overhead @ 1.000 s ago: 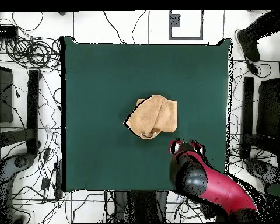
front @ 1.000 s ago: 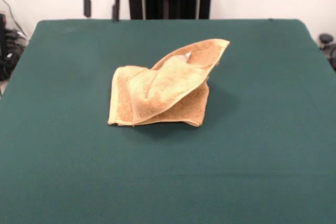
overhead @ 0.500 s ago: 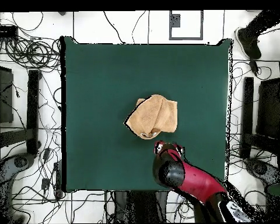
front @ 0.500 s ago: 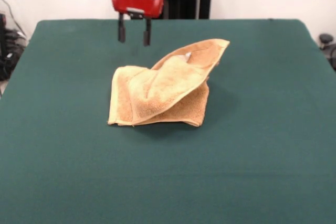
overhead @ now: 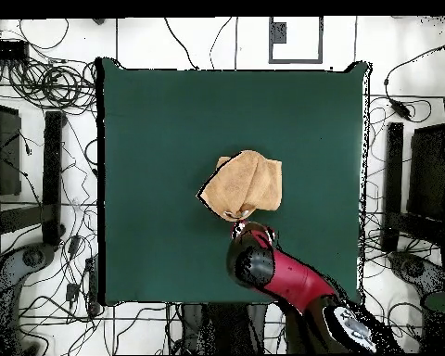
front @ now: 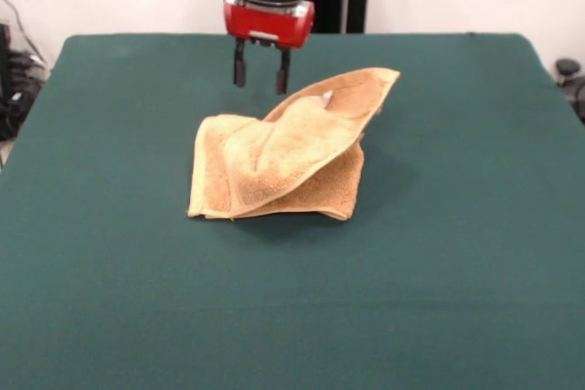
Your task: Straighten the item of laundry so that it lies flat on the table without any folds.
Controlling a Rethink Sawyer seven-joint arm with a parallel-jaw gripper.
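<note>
1. Pincer (front: 260, 75) is seen w/ fingers apart, nothing held, hanging above the tabletop (front: 110, 253) just behind the towel (front: 279, 157), by its raised far edge.
2. In front view the towel lies toward the camera & slightly right of the pincer; in overhead view it sits directly above the pincer (overhead: 248, 229), almost touching.
3. Towel (overhead: 246, 184) is found mid-tabletop, folded over itself in layers, one corner lifted up at the right-rear.
4. Long axis is judged to run from front-left hem up to the raised corner; nearest grasp pt for the single arm is judged to be that lifted flap, approx. beside the right finger.
</note>
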